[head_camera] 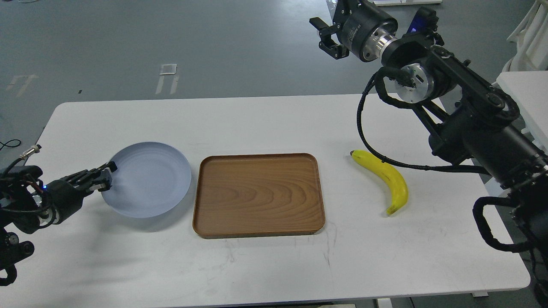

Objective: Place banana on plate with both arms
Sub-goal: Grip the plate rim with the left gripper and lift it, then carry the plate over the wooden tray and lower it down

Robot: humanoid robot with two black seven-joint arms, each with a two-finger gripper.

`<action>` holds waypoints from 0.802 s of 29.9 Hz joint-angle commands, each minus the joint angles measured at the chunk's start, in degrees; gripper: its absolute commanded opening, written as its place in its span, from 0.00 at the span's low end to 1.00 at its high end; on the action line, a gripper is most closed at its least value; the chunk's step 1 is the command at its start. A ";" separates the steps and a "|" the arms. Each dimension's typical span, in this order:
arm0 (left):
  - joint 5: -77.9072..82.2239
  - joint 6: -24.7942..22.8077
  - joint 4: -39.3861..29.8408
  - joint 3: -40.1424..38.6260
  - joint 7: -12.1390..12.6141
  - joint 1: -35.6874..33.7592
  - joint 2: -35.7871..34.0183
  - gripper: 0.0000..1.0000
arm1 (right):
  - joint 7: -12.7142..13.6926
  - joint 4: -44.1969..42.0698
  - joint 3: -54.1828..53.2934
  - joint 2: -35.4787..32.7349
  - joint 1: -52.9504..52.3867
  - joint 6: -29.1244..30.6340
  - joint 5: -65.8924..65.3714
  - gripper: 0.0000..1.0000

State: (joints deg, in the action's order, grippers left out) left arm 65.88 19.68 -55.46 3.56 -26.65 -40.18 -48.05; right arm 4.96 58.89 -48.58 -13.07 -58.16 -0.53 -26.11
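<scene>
The pale blue-grey plate [147,179] is held off the table just left of the tray, casting a shadow below it. My left gripper [105,177] is shut on the plate's left rim. The yellow banana [385,179] lies on the white table to the right of the tray, its dark tip pointing up-left. My right gripper [327,34] hangs high above the table's far edge, well away from the banana; its claw fingers stand apart and hold nothing.
A rectangular brown wooden tray [258,194] sits in the middle of the white table [274,265]. My right arm's black links and cable [466,124] pass just right of the banana. A white object [531,38] stands at the far right.
</scene>
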 commanded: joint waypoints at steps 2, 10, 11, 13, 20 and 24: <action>-1.45 -2.61 -0.35 -0.22 -0.68 -1.39 -0.29 0.00 | 0.05 -0.01 -0.02 -0.55 -0.12 0.01 0.01 1.00; -3.57 -5.53 -3.25 -0.93 -1.35 -1.74 -0.64 0.00 | 0.05 0.43 0.06 -0.81 -0.03 0.01 0.01 1.00; -3.65 -5.53 -3.43 -0.93 -1.35 -1.83 0.14 0.00 | 0.05 0.43 0.06 -0.81 -0.12 0.01 0.01 1.00; -3.74 -5.44 -3.43 -0.84 -1.35 -1.83 2.87 0.00 | -0.04 0.34 0.15 -0.81 -0.12 0.01 0.01 1.00; -3.13 -5.44 -2.46 0.04 -0.95 -5.51 11.83 0.00 | 0.05 0.34 0.15 -1.25 -0.03 0.01 0.01 1.00; -3.13 -5.53 -2.37 0.21 -0.59 -7.01 14.83 0.00 | 0.05 0.34 0.06 -1.87 -0.03 0.01 0.01 1.00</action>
State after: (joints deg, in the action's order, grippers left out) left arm 62.73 14.21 -57.98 3.62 -27.55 -46.30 -35.06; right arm 4.99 59.23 -48.42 -14.57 -58.24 -0.53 -26.10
